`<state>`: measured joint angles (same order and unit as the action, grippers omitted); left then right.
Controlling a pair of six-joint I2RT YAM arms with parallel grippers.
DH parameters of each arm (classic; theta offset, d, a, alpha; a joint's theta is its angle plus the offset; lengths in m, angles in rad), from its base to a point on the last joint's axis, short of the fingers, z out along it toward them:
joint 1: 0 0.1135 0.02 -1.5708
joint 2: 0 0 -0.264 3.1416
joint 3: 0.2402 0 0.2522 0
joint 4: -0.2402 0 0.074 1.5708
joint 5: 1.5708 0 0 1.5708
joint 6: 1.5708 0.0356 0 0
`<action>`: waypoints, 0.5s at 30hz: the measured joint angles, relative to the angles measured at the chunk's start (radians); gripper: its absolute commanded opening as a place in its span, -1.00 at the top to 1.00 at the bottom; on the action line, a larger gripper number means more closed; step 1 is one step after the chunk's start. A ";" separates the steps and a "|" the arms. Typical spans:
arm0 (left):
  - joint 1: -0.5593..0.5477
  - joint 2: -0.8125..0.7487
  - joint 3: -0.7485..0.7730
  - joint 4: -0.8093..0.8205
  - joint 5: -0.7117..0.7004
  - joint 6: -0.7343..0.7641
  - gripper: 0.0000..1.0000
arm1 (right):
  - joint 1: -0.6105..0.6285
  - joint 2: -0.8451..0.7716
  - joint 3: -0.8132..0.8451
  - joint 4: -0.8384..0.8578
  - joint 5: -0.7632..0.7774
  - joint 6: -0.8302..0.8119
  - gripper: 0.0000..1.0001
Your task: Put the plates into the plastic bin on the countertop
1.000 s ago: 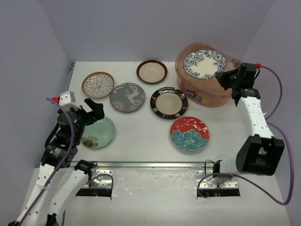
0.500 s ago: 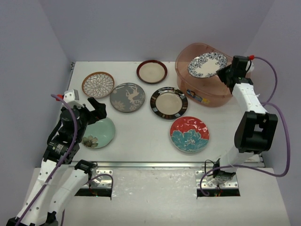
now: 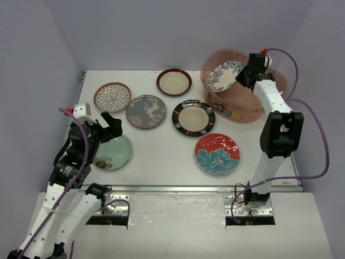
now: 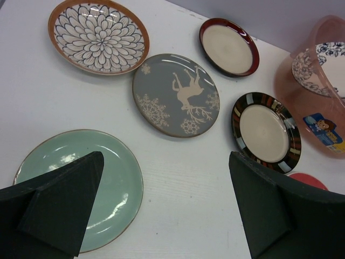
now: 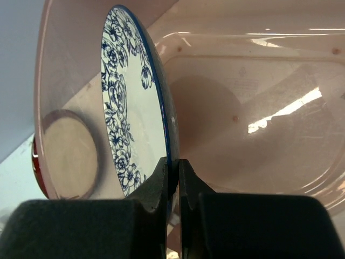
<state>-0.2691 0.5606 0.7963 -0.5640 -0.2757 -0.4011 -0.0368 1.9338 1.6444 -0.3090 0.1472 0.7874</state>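
Observation:
My right gripper (image 3: pixel 243 74) (image 5: pixel 173 171) is shut on the rim of the blue-white floral plate (image 3: pixel 223 75) (image 5: pixel 132 113) and holds it tilted inside the plastic bin (image 3: pixel 237 110) (image 5: pixel 259 102) at the back right. My left gripper (image 3: pixel 105 129) (image 4: pixel 164 213) is open and empty over the mint green plate (image 3: pixel 113 152) (image 4: pixel 81 183). On the countertop (image 3: pixel 161 156) lie the brown-white floral plate (image 3: pixel 112 97), the grey deer plate (image 3: pixel 146 111), the dark-red rimmed plate (image 3: pixel 174 82), the black-striped plate (image 3: pixel 193 118) and the red-blue flower plate (image 3: pixel 217 154).
Purple-grey walls close the table at the left, back and right. The bin carries a small label (image 3: pixel 226 109) on its near wall. A metal rail (image 3: pixel 172 189) runs along the table's near edge by the arm bases.
My right gripper has swung left and tipped the blue-white floral plate from flat above the bin to steeply tilted down inside it. My left arm has barely moved.

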 measured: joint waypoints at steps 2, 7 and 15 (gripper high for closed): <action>0.000 0.000 0.000 0.000 0.000 0.000 -1.00 | 0.001 0.003 0.000 -0.016 0.008 -0.014 1.00; -0.002 0.000 0.000 0.000 0.000 0.000 -1.00 | -0.002 0.035 0.007 -0.035 0.022 -0.059 0.93; -0.006 0.000 0.000 0.000 -0.001 0.000 -1.00 | -0.013 0.192 0.118 -0.125 -0.002 -0.105 -0.10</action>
<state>-0.2747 0.5606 0.7963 -0.5640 -0.2763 -0.4011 -0.0496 2.1256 1.7626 -0.4342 0.1454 0.6829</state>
